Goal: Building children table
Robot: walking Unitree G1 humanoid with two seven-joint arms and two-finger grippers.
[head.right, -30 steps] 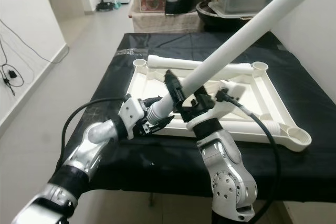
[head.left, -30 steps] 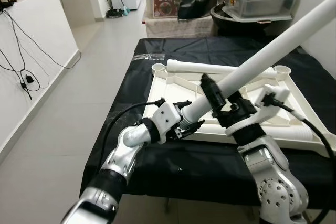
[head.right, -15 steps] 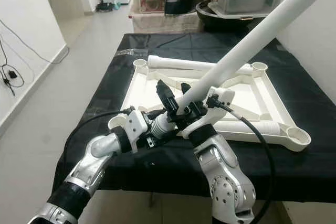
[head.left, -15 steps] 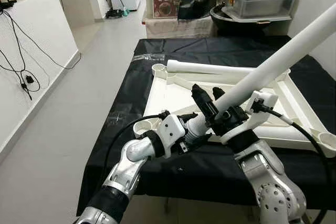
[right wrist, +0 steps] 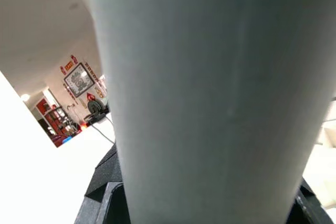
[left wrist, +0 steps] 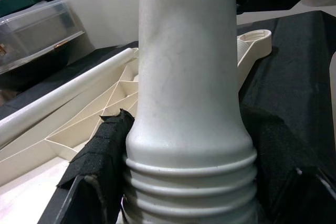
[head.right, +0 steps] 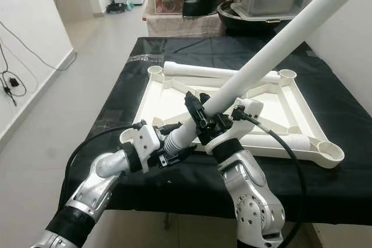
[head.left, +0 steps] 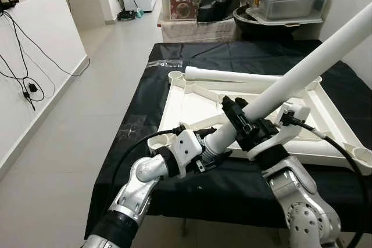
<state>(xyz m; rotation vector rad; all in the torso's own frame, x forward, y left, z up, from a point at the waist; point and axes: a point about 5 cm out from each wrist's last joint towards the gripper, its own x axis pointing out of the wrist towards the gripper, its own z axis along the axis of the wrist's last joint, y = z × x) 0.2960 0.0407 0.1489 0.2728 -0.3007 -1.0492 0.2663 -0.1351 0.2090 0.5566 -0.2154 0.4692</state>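
Silver jointed arms, black cables — fingers seemingly foam-padded [left wrist: 97, 166].

- The white table leg [head.left: 302, 74], held slanted above the upturned tabletop [head.left: 192, 105], has its threaded end lower and nearer the robot than a second ago, now over the front edge of the black-draped surface [head.left: 145, 137].
- The left pincer [head.left: 214, 150] has drawn back with that end.
- The right pincer [head.left: 241, 125], further up the leg, has slid slightly since half a second ago.
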